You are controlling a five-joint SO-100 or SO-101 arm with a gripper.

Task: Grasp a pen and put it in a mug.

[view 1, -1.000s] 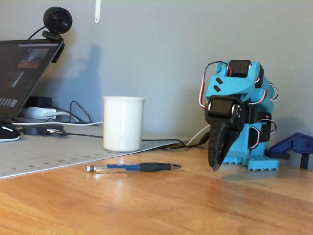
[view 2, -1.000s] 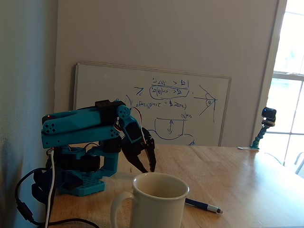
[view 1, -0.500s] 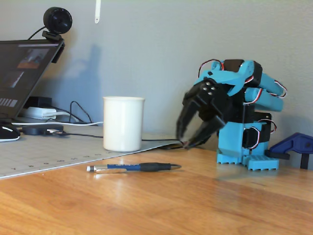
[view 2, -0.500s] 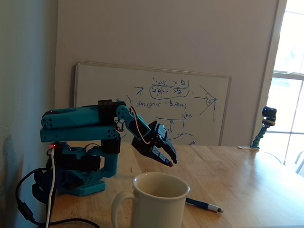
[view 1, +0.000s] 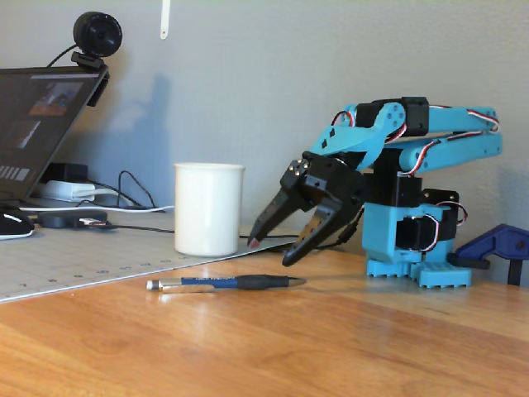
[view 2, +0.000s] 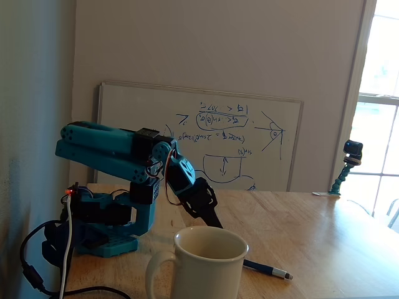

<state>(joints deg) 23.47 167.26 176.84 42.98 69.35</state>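
A blue and black pen (view 1: 225,283) with a silver tip lies flat on the wooden table, in front of a white mug (view 1: 208,208). In a fixed view the pen (view 2: 268,269) shows partly behind the empty mug (view 2: 202,268). My black gripper (view 1: 269,252) is open and empty. It points down and hangs a little above the table, right of the mug and just behind the pen's black end. In a fixed view one finger (view 2: 211,216) shows above the mug's rim; the fingertips are hidden there.
The blue arm base (view 1: 413,240) stands at the right of the table. A grey cutting mat (view 1: 83,260), a laptop (view 1: 37,124), a webcam (view 1: 95,37) and cables lie at the left. A whiteboard (view 2: 206,134) leans on the far wall.
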